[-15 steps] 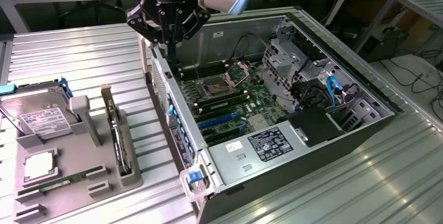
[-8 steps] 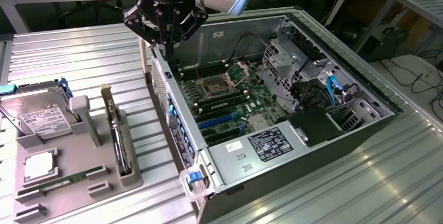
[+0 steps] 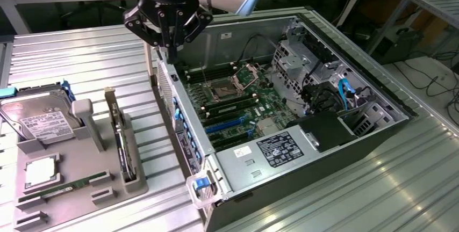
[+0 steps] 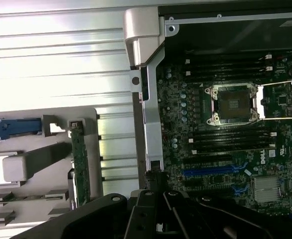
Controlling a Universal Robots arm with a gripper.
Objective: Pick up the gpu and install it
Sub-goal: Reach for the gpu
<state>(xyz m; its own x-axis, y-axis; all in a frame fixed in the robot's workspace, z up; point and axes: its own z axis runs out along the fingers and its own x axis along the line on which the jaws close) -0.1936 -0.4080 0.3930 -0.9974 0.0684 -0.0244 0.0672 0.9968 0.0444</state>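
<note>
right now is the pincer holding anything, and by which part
Nothing is held. The pincer is shut and empty above the computer case's edge, and the graphics card stands on edge in the grey tray.

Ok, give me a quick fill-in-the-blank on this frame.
1. The gripper is ____ and holds nothing.
2. The gpu stands on ____ in the gray holder.
3. The hard drive sits to the exterior view's ____ of the gpu.
Missing: shut; edge; left.
</note>
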